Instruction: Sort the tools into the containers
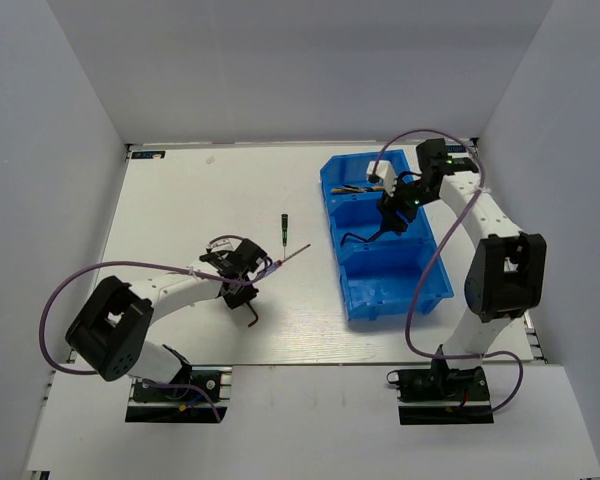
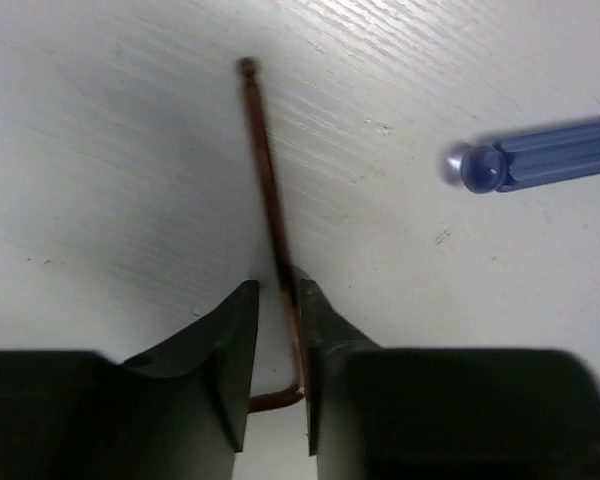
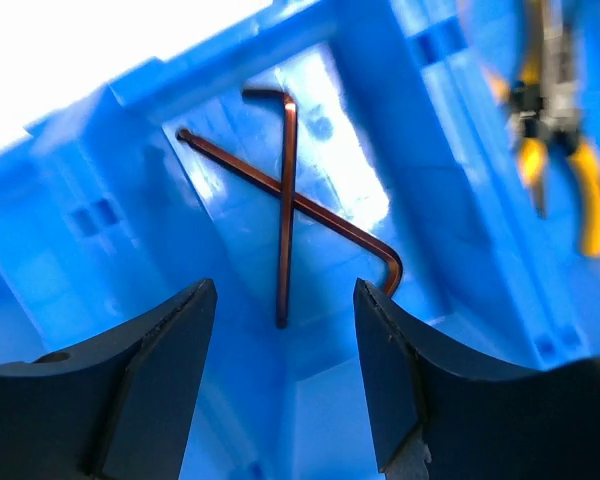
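My left gripper (image 1: 244, 272) (image 2: 277, 285) is low over the table. Its jaws stand a narrow gap apart around a brown L-shaped hex key (image 2: 270, 190) (image 1: 252, 312), which lies on the table touching the right finger (image 2: 325, 330). The blue-handled screwdriver (image 2: 545, 155) (image 1: 280, 262) lies just beside it. The dark-green-handled screwdriver (image 1: 283, 230) lies farther back. My right gripper (image 1: 390, 222) (image 3: 282, 290) is open and empty over the middle compartment of the blue bin (image 1: 436, 262) (image 3: 70, 190). Two crossed hex keys (image 3: 286, 195) lie in that compartment. Yellow-handled pliers (image 3: 555, 130) (image 1: 355, 187) lie in the far compartment.
The bin stands right of centre, its three compartments running front to back. Grey walls enclose the table on the left, back and right. Purple cables loop from both arms.
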